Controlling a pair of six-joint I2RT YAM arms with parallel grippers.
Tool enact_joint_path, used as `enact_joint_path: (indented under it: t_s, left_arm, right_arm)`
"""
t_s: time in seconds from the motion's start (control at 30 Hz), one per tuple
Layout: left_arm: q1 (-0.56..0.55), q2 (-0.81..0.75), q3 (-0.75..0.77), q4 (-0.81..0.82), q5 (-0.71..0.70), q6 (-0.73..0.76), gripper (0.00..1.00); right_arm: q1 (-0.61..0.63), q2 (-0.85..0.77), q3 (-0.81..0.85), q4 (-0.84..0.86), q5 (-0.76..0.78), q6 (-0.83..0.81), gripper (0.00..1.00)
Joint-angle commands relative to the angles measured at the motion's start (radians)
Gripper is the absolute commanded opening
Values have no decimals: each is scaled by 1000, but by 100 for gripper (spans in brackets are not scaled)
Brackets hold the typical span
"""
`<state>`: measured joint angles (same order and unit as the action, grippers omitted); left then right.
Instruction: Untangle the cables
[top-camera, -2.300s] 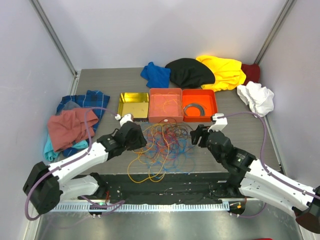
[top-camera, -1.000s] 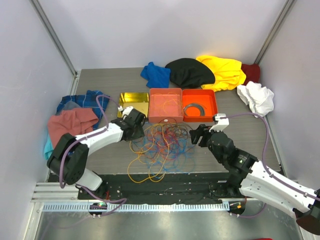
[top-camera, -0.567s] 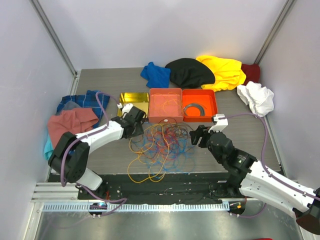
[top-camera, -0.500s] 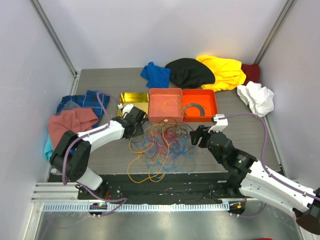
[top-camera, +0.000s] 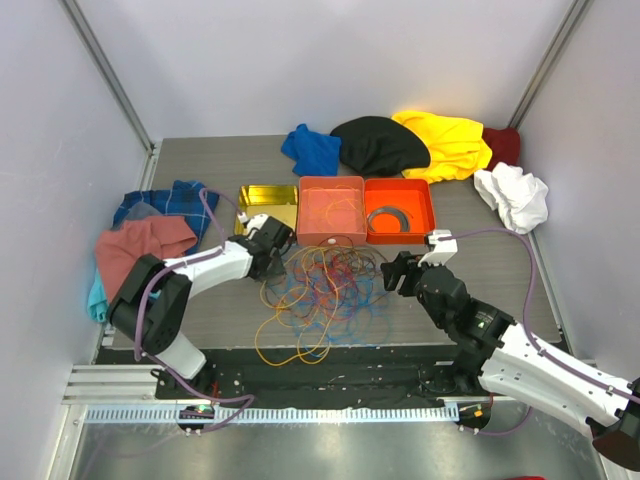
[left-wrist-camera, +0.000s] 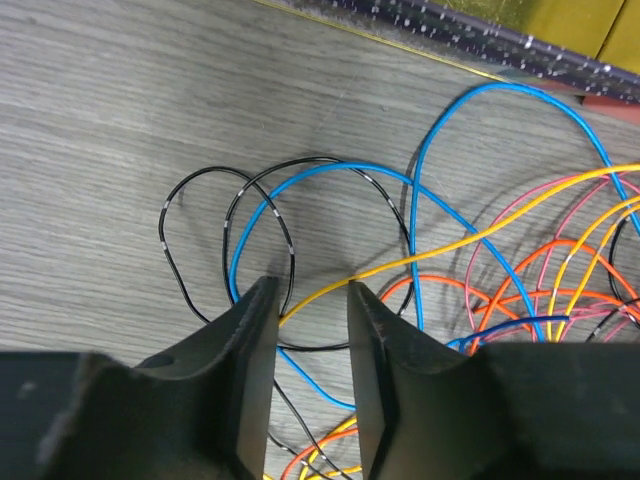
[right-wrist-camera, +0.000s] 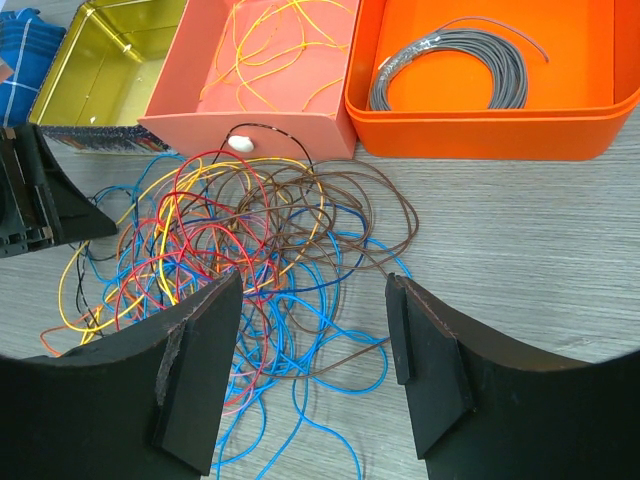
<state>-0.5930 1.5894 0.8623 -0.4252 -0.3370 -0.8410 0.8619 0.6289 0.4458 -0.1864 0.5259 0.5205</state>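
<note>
The cables (top-camera: 320, 285) lie in a messy tangle of orange, yellow, red, blue, brown and black loops on the table between my two arms. My left gripper (top-camera: 272, 250) is at the tangle's far left edge. In the left wrist view its jaws (left-wrist-camera: 312, 290) stand narrowly apart, low over the table. A yellow cable (left-wrist-camera: 440, 250) runs into the gap at the tips, with black and blue loops beside it. My right gripper (top-camera: 392, 270) is wide open and empty at the tangle's right side. In the right wrist view it (right-wrist-camera: 315, 290) hangs above the blue and brown loops (right-wrist-camera: 300, 250).
Behind the tangle stand a gold tin (top-camera: 266, 190), a salmon box (top-camera: 330, 181) holding thin yellow wires, and an orange box (top-camera: 400, 183) holding a grey coil (top-camera: 388, 218). Piled clothes lie along the back (top-camera: 400, 145), at the right (top-camera: 512, 195) and at the left (top-camera: 145, 250).
My left arm has swung away from me and its gripper has shifted to the tangle's far left edge, and is now closing there. My right arm has barely moved.
</note>
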Motion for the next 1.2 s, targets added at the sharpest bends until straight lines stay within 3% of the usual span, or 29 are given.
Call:
enact_joint_path:
  t_s: [0.0,0.2,0.43,0.53,0.9,1.17]
  left_arm:
    - [-8,-46,-34,25,47,-33,35]
    - [-25,-100,-83,57,61,-44,38]
    - [-51,-101,-111,55,59,-59,4]
    - [-53,-163,-106,28,33,-61,0]
    - [-59,-486,110,-179,-75,3,1]
    - [-59,-563,332,-207,-65,98,8]
  right_arm:
    - [5,2,7,47,23,-10,67]
    - [5,3,7,47,17,-4,67]
    - [5,-9,7,38,16,4,67]
    - [3,-17,10,30,17,4,67]
    - [3,-9,21,39,-1,15,67]
    - [3,-3,45,33,-13,12,67]
